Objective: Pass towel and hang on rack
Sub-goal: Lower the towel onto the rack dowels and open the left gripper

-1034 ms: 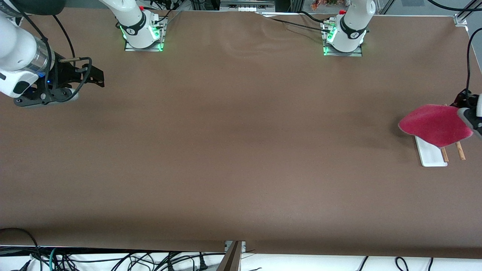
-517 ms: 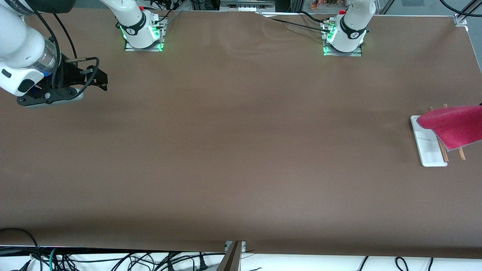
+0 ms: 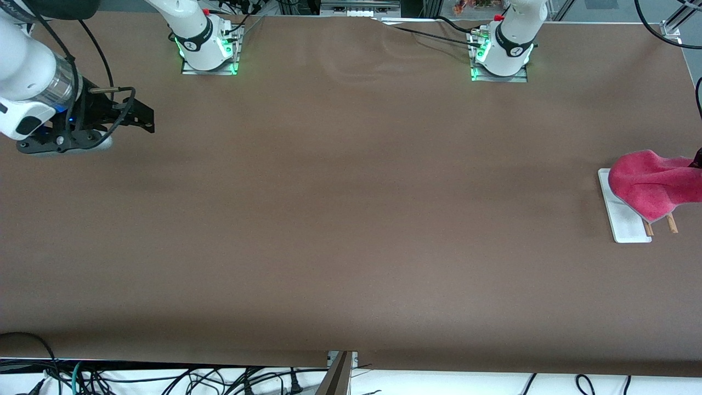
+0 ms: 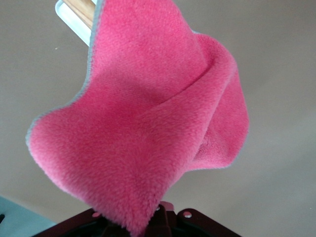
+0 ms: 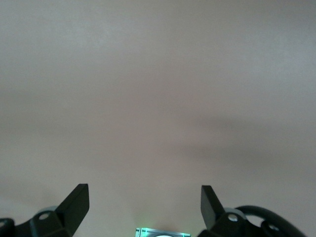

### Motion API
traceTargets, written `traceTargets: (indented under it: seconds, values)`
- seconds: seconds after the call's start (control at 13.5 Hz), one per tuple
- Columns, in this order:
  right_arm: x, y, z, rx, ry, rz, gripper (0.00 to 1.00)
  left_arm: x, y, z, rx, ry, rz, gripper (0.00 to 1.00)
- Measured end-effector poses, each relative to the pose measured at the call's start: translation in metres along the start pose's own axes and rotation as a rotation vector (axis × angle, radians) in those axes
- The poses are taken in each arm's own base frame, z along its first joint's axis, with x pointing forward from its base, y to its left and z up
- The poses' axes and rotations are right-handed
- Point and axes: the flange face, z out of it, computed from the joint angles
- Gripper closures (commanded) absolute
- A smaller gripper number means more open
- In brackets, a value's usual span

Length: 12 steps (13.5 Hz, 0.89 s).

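Note:
The pinkish-red towel (image 3: 650, 184) hangs bunched over the rack at the left arm's end of the table, covering most of it. The rack's white base (image 3: 622, 222) and the ends of its two brown rods (image 3: 670, 224) stick out from under the towel, on the side nearer the front camera. My left gripper (image 3: 698, 159) is at the view's edge, over the rack, shut on a corner of the towel (image 4: 148, 113). In the left wrist view the rack (image 4: 74, 10) peeks past the towel. My right gripper (image 3: 145, 118) waits open and empty at the right arm's end (image 5: 144, 197).
The brown table top (image 3: 351, 219) is bare between the arms. The two arm bases (image 3: 208, 49) stand along the table's edge farthest from the front camera. Cables hang below the table's edge nearest the front camera.
The towel first swung out toward the left arm's end of the table, then dropped and bunched over the rack's rods. The right gripper shifted only slightly.

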Motion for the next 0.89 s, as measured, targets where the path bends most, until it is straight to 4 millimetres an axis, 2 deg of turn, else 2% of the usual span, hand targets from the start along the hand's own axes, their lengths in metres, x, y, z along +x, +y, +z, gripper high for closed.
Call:
traceTargets:
  seconds: [0.07,0.15,0.22,0.74,0.89]
  values:
    - [0.000,0.004,0.000,0.001,0.000,0.007,0.00,0.002,-0.001,0.003,-0.003,-0.001,0.002,1.00]
    - [0.000,0.006,0.000,0.001,0.000,0.011,0.00,0.002,-0.001,0.003,-0.003,-0.001,0.003,0.73]
    - [0.000,0.007,0.000,0.002,0.000,0.013,0.00,0.002,-0.001,0.003,-0.002,-0.001,0.003,0.01]
    - [0.001,0.023,0.001,0.004,0.003,0.002,0.00,0.001,-0.001,0.002,-0.007,0.015,-0.005,0.00]
    - [0.002,0.029,0.001,0.004,0.006,0.001,0.00,0.002,-0.001,-0.006,0.007,0.022,-0.003,0.00]
